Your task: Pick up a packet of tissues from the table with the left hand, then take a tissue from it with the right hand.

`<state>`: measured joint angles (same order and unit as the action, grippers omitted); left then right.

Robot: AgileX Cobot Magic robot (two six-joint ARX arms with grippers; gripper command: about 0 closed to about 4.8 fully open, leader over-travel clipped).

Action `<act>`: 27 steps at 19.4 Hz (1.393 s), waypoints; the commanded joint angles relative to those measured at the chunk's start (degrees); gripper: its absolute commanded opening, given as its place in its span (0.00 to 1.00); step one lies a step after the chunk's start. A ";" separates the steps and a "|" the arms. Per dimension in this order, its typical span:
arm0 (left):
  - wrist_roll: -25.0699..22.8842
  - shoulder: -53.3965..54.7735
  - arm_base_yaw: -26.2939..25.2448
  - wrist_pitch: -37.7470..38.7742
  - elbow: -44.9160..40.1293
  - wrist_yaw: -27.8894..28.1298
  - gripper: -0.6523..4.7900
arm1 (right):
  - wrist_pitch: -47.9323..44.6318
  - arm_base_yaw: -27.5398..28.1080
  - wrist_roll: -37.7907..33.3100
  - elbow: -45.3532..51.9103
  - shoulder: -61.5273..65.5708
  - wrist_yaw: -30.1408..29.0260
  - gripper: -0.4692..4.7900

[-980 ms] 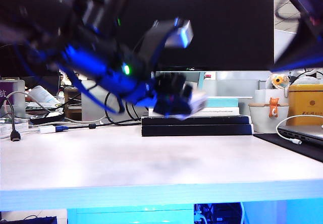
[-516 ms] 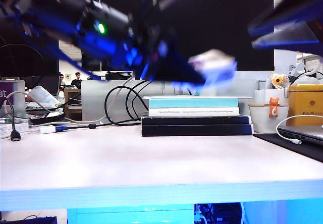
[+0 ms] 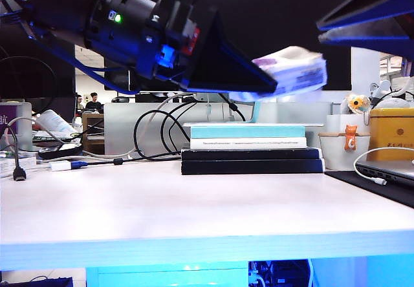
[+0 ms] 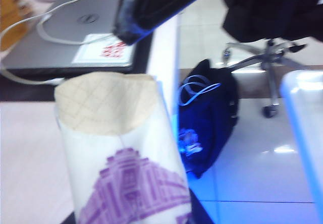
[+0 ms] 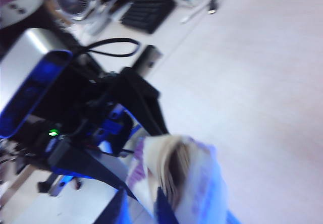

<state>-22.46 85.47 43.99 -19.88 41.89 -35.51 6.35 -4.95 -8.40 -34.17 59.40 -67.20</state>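
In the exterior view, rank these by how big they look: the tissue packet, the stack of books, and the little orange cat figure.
1. stack of books, largest.
2. packet of tissues, held aloft by the left gripper; looks nearer, so unsure.
3. orange cat figure, smallest.

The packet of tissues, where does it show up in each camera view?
Exterior view: packet of tissues held above the table, upper right of centre, in the left hand.
Left wrist view: fills the lower left.
Right wrist view: bottom centre.
Shared landmark: its purple label.
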 commanded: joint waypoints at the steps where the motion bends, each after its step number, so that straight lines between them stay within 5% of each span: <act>1: 0.20 -0.11 0.13 -0.85 0.13 -1.99 0.51 | -0.63 -0.11 -0.74 -0.35 -0.11 -1.86 0.24; 9: 3.21 -0.09 0.15 -5.73 0.13 -6.12 0.51 | -0.57 -0.13 -5.38 -0.28 1.09 -9.90 0.25; 19: 5.07 0.76 0.48 -3.23 0.13 -8.81 0.51 | -4.31 -0.09 -6.60 -0.31 1.31 -4.61 0.25; 27: 3.85 0.76 0.46 -3.85 0.15 -7.78 0.50 | -1.38 -0.13 -6.67 -0.28 1.33 -7.93 0.25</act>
<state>-18.39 86.32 44.40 -22.92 41.87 -43.29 5.06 -5.04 -15.03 -34.17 60.80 -74.19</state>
